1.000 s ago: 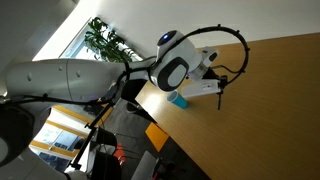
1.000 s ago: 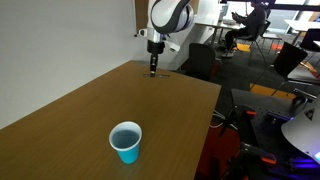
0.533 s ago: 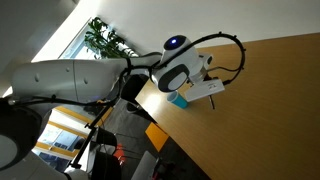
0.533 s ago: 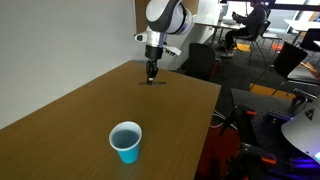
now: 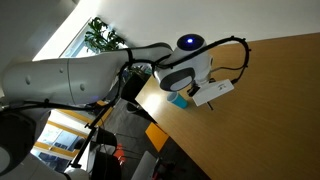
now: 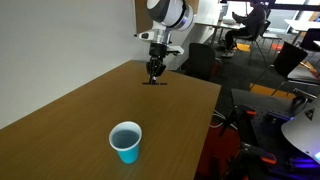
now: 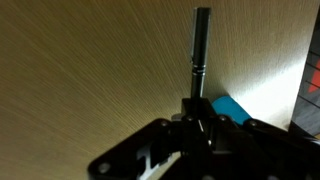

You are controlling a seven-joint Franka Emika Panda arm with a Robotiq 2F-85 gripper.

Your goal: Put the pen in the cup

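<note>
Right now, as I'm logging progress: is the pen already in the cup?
No, in the wrist view the pen shows against the table, outside the cup.

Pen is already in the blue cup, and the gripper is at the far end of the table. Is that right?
No: the wrist view shows the pen held in the gripper above the table, and in an exterior view the cup stands empty. The rest holds.
</note>
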